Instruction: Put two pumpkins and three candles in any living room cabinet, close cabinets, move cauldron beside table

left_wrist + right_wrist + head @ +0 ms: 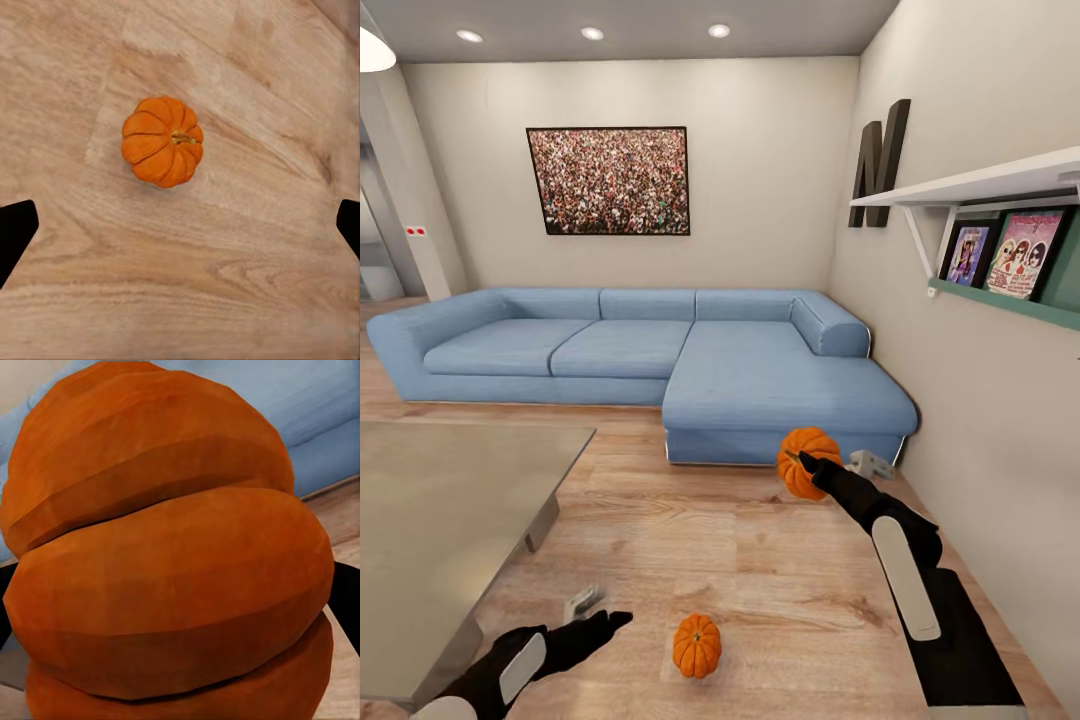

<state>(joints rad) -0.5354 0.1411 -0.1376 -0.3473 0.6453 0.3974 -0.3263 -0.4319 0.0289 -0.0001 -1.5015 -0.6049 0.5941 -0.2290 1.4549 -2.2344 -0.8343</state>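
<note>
Right fingers (807, 463) grip one pumpkin (807, 455) before the sofa (660, 350).

Bright ceiling spotlights (592, 33) — soft shadows, wide-angle stretch.

A large dark block letter "N" (879, 162) hangs on the wall just beyond the white shelf (970, 186) at the right of the head view. Below that shelf, two framed posters (1000, 252) carry small print along their tops, but it is too small and blurred to read. The small red marks on the far left wall (415, 231) cannot be made out as writing either.
</note>
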